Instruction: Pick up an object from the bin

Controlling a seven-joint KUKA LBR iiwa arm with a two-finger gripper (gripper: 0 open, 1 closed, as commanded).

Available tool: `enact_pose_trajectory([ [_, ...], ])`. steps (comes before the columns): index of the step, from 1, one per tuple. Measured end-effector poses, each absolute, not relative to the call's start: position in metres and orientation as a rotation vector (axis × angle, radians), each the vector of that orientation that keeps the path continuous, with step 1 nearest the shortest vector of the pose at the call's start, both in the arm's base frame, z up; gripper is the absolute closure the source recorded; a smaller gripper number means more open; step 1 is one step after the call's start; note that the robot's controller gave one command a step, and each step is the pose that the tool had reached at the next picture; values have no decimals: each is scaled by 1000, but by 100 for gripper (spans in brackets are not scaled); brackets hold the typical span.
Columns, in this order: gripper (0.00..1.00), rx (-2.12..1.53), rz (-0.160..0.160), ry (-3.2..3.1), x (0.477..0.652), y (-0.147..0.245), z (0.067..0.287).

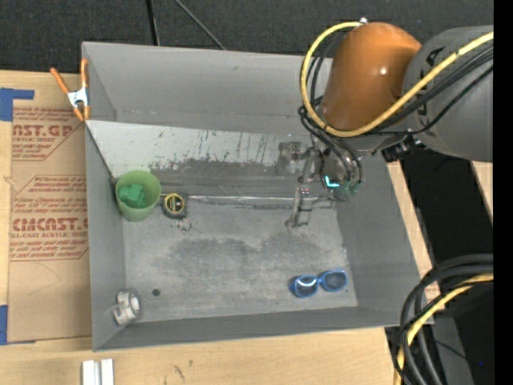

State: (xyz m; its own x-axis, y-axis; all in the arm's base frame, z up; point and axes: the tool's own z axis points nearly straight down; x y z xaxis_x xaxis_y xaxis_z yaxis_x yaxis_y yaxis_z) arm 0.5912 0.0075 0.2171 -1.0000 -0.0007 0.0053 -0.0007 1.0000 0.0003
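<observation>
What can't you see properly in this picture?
Camera view:
Round thing beside the green cup: too small to name.
Pale thing in the near-left corner of the bin: too small to name.
Far-right corner of the bin: hidden by the orange cover on the arm.

Arm [453,95] extended in from right, orange cover [369,70] & yellow cables [307,70] at wrist; gripper [302,212] hung below it, pointing down.
</observation>
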Motion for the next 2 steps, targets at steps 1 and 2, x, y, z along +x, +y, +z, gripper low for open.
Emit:
enact_pose_trajectory([
  [1,0,34,4,-3134,558,-95,122],
  [2,0,317,0,-3126,495,-112,69],
])
